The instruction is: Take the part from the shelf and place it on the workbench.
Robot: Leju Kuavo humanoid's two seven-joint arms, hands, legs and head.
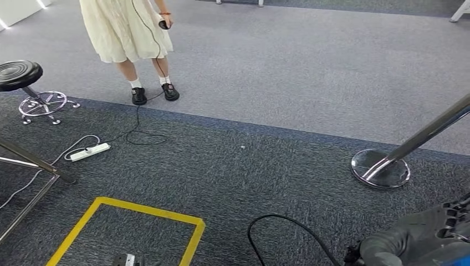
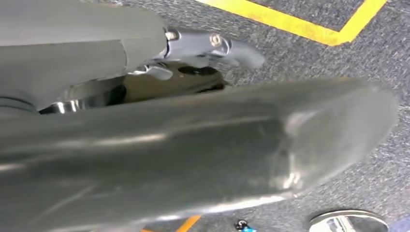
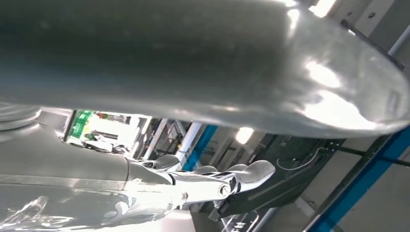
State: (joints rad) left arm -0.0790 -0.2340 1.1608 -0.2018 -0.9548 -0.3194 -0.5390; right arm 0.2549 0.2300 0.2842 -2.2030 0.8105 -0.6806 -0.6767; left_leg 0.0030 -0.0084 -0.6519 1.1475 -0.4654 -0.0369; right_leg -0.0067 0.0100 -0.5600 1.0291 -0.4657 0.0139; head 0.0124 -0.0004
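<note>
Carpet (image 1: 266,166) alone is faced; the yellow floor marking (image 1: 133,221) lies at seven o'clock. No part is held (left robot hand (image 2: 212,48) unreadable, right robot hand (image 3: 212,181) extended, empty); fetching remains.

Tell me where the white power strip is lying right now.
In the head view the white power strip lies on the dark carpet at the left, between the black stool and the yellow floor marking, its cable looping beside it.

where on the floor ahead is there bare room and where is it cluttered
The widest bare patch is the light carpet right of the person. The dark carpet between the yellow tape square, the power strip and the stanchion base is also bare. It is crowded on the left: stool, power strip, cables and metal frame legs.
</note>
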